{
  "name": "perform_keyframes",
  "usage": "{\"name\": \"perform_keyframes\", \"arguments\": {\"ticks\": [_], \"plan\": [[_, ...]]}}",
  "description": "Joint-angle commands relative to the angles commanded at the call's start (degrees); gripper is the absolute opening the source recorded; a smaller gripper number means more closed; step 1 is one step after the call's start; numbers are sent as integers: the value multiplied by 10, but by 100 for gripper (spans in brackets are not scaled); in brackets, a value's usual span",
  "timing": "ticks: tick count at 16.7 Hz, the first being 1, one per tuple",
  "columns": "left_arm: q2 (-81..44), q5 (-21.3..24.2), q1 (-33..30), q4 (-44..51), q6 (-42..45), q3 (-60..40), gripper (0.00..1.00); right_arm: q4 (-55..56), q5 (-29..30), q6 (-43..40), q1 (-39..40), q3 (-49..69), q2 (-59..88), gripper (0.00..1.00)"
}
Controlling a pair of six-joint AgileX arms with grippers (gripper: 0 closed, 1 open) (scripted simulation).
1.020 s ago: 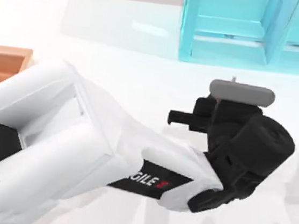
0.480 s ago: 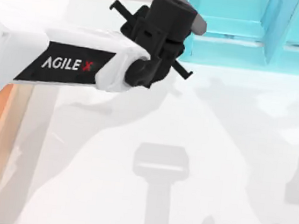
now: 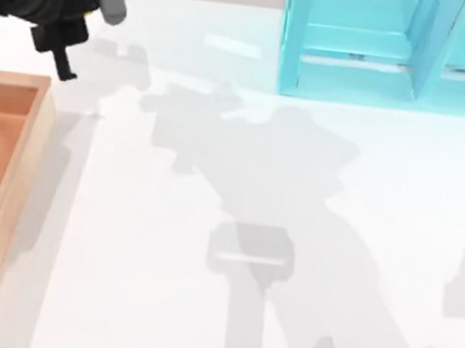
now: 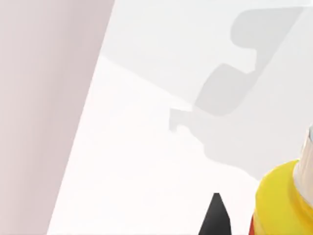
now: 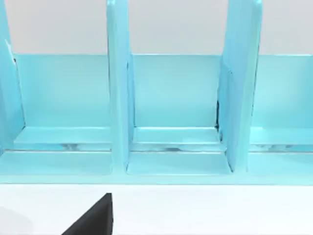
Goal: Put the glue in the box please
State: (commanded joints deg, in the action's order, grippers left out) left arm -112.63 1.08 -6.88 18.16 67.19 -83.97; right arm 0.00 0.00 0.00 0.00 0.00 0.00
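Observation:
The box point(image 3: 6, 207) is a shallow light-wood tray with an orange-brown floor, lying at the table's left edge and cut off by the frame. My left gripper point(image 3: 58, 41) hangs at the far left rear, just beyond the box's far right corner. In the left wrist view the glue point(image 4: 281, 200), yellow with a white nozzle and a sliver of red label, sits right beside a black fingertip point(image 4: 215, 218), so the gripper is shut on it. A single black fingertip point(image 5: 93, 218) of my right gripper shows in the right wrist view.
A light blue shelf unit point(image 3: 352, 78) stands at the back right of the white table; the right wrist view faces its open compartments point(image 5: 171, 98). Arm shadows fall across the middle of the table.
My left arm has swung from the table's middle to the far left rear, carrying its gripper toward the box. More of the box's right rim has come into sight.

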Motion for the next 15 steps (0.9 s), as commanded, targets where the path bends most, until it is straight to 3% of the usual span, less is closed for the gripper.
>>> {"name": "perform_keyframes", "arguments": {"ticks": [8, 15], "plan": [[8, 343, 299, 290, 381, 27, 0, 0, 0, 0, 0, 0, 0, 100], [-27, 589, 499, 513, 595, 105, 0, 0, 0, 0, 0, 0, 0, 100]]}}
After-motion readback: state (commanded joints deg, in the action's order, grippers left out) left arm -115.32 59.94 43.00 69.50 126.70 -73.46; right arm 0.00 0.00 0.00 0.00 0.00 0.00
